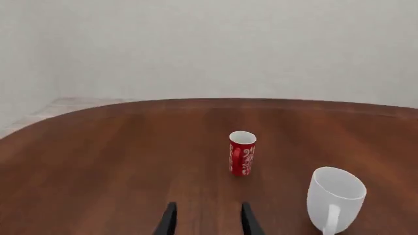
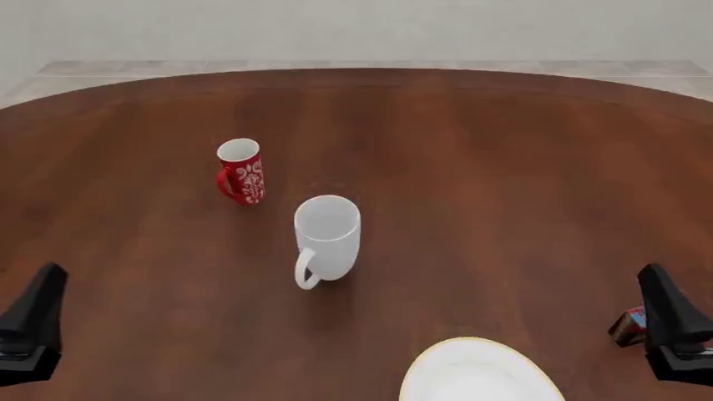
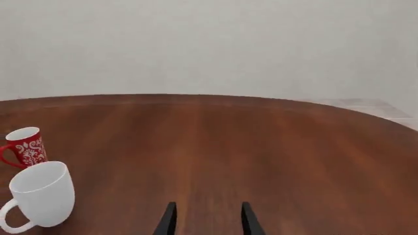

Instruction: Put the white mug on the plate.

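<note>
Upright on the dark wood tabletop, roughly midway between the far and near edges and a little toward the left edge: the white mug, tall, plain and glossy, mouth up, loop handle turned toward the near-left. Just beyond it toward the far-left, apart and not touching: a smaller red mug with white floral pattern, also upright, handle to the left. At the near edge, right of centre and cut off by the frame: the plate, white with a thin yellowish-gold rim, bare on top, well apart from the white mug. Near the right edge, close behind the right arm: a small red-and-blue item, too small to identify.

Low at the near-left corner: the left claw, spread, holding nothing, dark fingers parted over bare wood, with both mugs ahead. Low at the near-right corner: the right claw, likewise spread and empty, with both mugs off to one side of its view. Both well short of the mugs, touching neither.
</note>
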Tool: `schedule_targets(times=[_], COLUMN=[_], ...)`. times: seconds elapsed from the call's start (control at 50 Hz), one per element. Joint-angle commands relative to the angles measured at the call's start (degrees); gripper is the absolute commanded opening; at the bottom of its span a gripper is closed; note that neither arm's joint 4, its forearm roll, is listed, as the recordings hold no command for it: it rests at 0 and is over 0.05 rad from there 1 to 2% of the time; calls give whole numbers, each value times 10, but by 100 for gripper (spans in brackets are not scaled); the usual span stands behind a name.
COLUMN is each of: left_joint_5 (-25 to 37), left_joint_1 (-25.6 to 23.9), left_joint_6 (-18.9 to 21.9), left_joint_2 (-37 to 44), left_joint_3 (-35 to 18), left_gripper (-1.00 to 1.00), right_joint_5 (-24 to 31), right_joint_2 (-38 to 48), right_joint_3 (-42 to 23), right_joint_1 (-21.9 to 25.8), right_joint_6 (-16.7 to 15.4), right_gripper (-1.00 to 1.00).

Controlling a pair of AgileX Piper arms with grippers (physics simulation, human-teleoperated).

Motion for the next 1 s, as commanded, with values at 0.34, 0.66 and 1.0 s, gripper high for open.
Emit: schedule_targets(times=[0.34,0.66,1.0], left_joint_5=[-37,-28,-105], left_joint_1=[-14,-36,-79], left_joint_6=[23,19,67], left_joint_2=[125,49,214], left_joint_3=[-2,0,-27], left_gripper=[100,100,100], right_joint_5=[12,7,6], right_joint_2=[-14,-9,-8], right_joint_3=[-3,-2,-3], right_joint_1=[-6,-6,-6], right_joint_6=[-1,-1,-1], right_gripper=[100,100,100])
